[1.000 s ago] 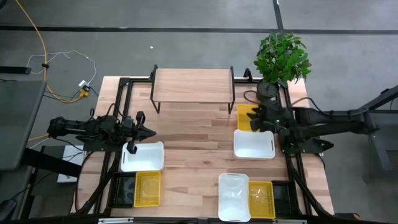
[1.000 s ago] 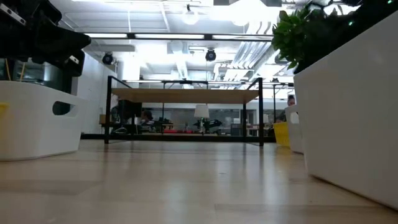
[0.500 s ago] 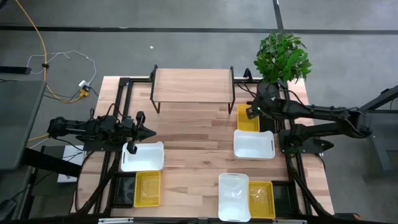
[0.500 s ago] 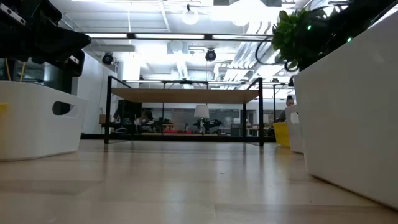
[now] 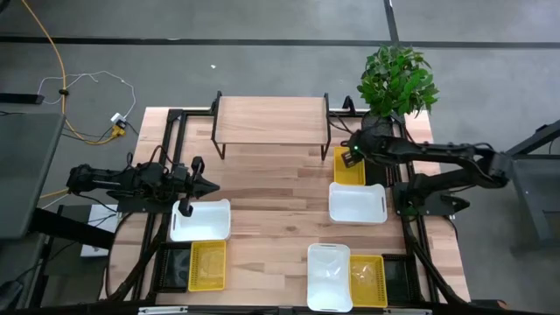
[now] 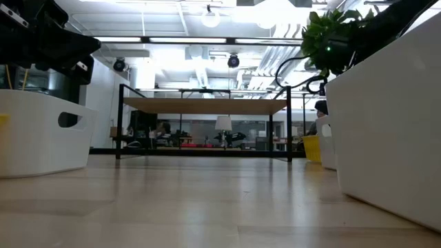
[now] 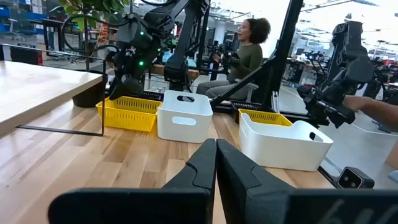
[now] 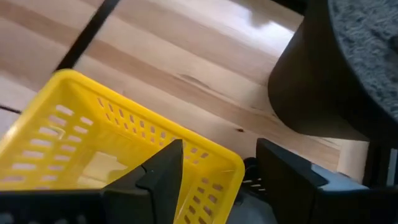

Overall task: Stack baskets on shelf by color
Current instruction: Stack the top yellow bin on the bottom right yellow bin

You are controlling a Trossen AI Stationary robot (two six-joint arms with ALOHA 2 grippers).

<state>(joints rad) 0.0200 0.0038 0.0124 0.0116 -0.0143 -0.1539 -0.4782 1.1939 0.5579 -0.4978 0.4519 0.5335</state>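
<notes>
The shelf (image 5: 271, 121) stands at the table's far middle with a bare top. A yellow basket (image 5: 348, 166) rests on the table to its right, with a white basket (image 5: 357, 203) just nearer. My right gripper (image 8: 219, 149) is open above the yellow basket's far corner (image 8: 230, 163), one finger over the inside and one outside. My left gripper (image 7: 216, 162) is shut and empty, hovering at the far edge of another white basket (image 5: 201, 219). A yellow basket (image 5: 207, 265) lies nearer on the left. A white basket (image 5: 329, 276) and a yellow basket (image 5: 367, 280) lie at the near right.
A potted plant (image 5: 395, 83) stands at the far right corner, close behind my right gripper. Black frame rails (image 5: 166, 157) run along the table's sides. Bare tabletop (image 5: 271, 188) lies between the shelf and the near baskets. A person (image 7: 245, 53) sits beyond the table.
My right gripper has moved toward the table's far edge and a little left, from over the middle of the far yellow basket to over its far end. The right arm has swung toward the plant with it. The baskets have stayed put.
</notes>
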